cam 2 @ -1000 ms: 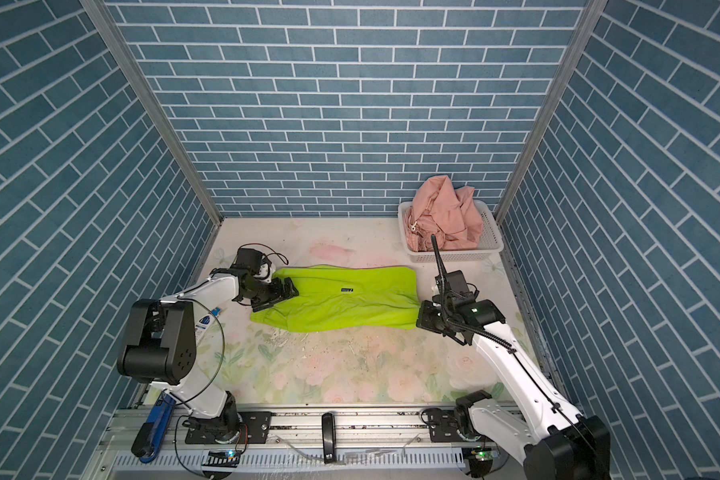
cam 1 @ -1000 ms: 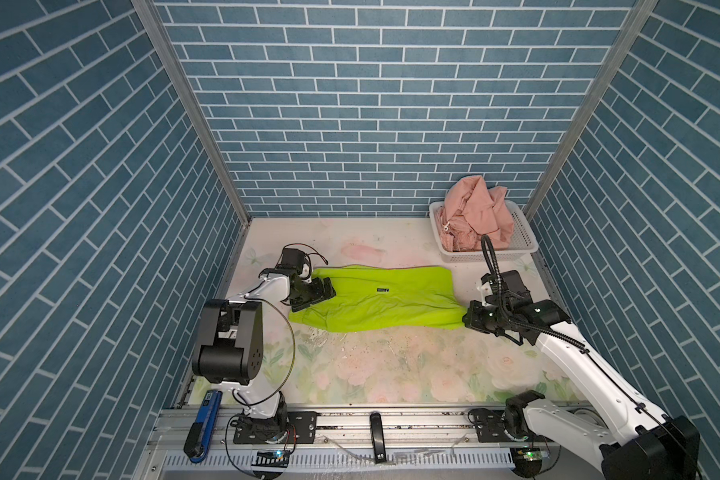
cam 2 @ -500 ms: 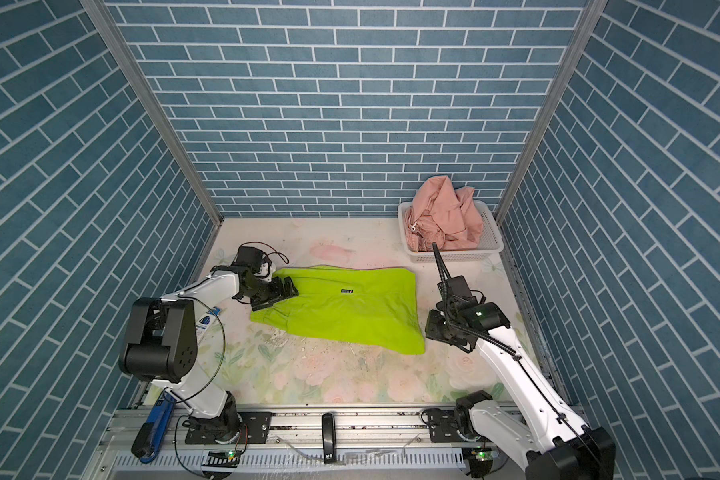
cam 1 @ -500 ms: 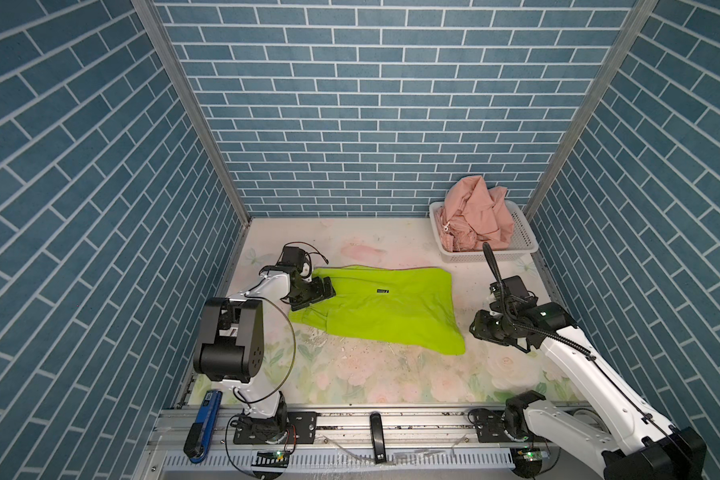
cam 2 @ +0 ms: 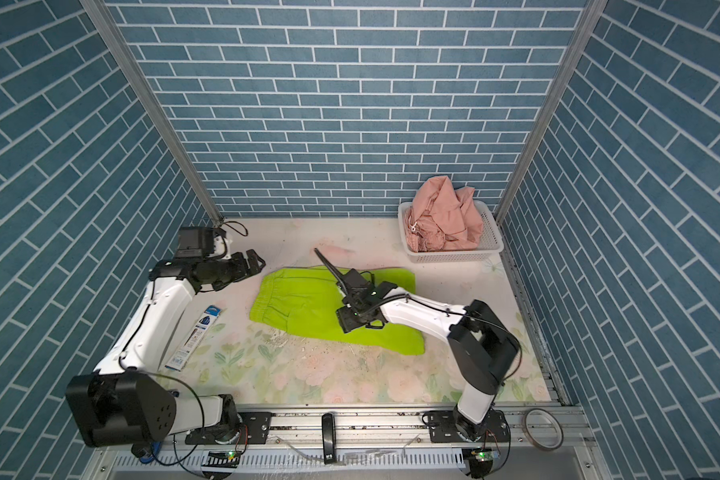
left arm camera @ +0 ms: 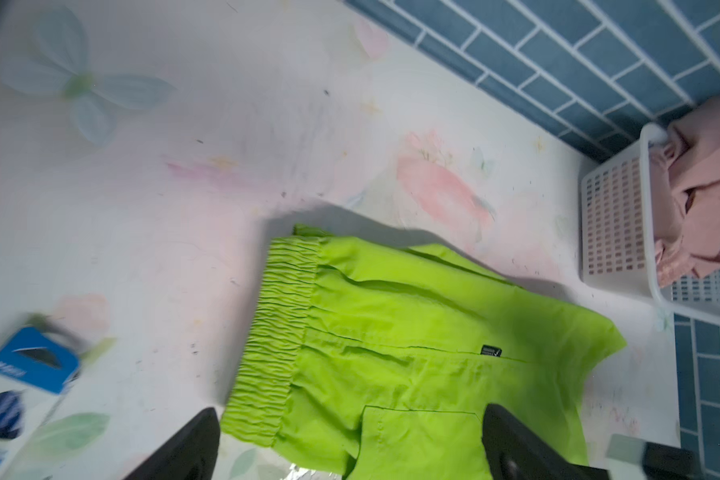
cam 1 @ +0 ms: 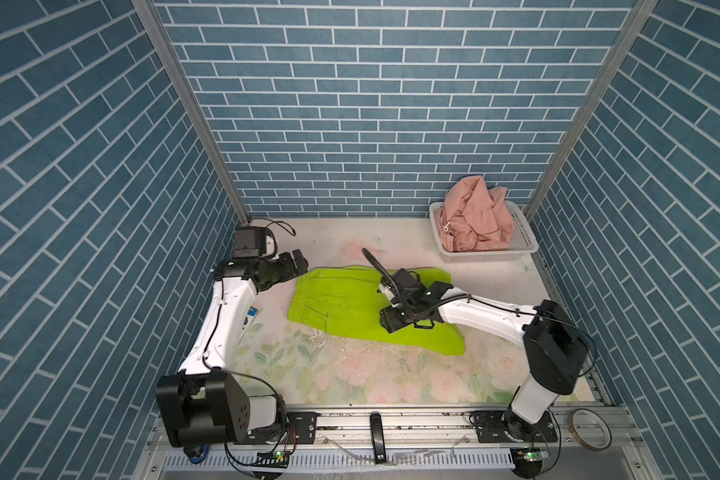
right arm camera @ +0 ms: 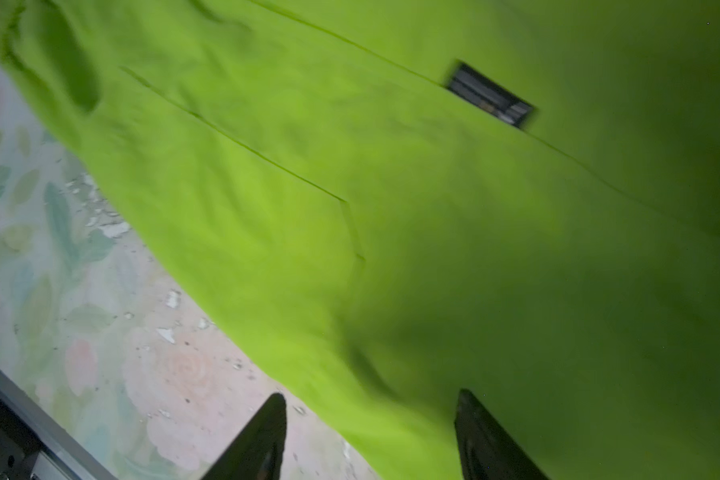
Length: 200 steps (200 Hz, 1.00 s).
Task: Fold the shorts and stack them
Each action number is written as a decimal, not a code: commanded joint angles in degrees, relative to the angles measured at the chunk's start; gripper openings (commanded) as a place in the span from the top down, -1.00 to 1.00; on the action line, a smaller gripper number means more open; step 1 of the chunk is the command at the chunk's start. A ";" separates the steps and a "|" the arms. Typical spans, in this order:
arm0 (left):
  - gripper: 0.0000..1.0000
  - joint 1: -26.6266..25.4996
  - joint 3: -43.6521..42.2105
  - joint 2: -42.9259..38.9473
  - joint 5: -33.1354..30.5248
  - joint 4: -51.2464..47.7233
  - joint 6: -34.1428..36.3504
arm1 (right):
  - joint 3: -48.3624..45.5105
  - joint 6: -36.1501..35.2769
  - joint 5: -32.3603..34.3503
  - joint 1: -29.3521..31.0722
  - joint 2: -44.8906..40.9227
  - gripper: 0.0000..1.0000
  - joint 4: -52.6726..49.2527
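Note:
The lime green shorts (cam 1: 341, 299) (cam 2: 304, 305) lie spread flat mid-table, with the gathered waistband to the left. My right gripper (cam 1: 391, 323) (cam 2: 345, 323) hangs open just over their front half. In the right wrist view its jaws (right arm camera: 371, 415) straddle the front hem of the green fabric (right arm camera: 391, 166) with nothing pinched. My left gripper (cam 1: 298, 262) (cam 2: 253, 259) stands open, raised high by the waistband's far left corner. In the left wrist view it (left arm camera: 350, 419) looks down on the shorts (left arm camera: 412, 332). The salmon pink shorts (cam 1: 474, 214) (cam 2: 445, 218) are bunched in the basket.
The white perforated basket (cam 1: 487, 257) (cam 2: 454, 255) (left arm camera: 616, 232) stands at the back right corner. A blue and white box (cam 2: 196, 332) (left arm camera: 21, 386) lies on the table's left beside my left arm. A tape roll (cam 1: 591, 428) rests on the front rail.
My right gripper pulled the green shorts' right corner forward, opened and let it go, then swung left over the shorts. My left gripper rose well up, away from the waistband.

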 commanded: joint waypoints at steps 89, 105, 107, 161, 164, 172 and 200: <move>-0.99 11.88 1.44 -8.04 3.95 -12.54 6.24 | 13.52 -24.39 4.59 9.23 17.12 -0.48 2.64; -0.99 12.45 1.35 -8.27 4.00 -12.72 6.50 | 12.73 -24.70 5.52 9.23 17.07 -0.45 1.67; -0.99 12.47 1.35 -8.20 4.00 -12.75 6.50 | 12.66 -24.75 5.49 9.27 17.08 -0.43 1.49; -0.99 12.57 1.09 -7.83 5.16 -12.76 6.68 | 5.15 -22.52 6.20 9.08 12.71 0.66 0.10; -0.99 12.57 1.09 -7.74 5.16 -12.76 6.66 | 4.60 -22.25 6.09 9.08 12.42 0.73 -0.02; -0.99 12.49 1.00 -7.84 5.04 -12.85 6.77 | 3.25 -21.53 6.05 9.05 11.54 0.87 -0.42; -0.99 12.52 0.73 -7.86 4.83 -13.00 7.10 | -2.06 -19.07 6.44 9.00 7.78 1.00 -1.75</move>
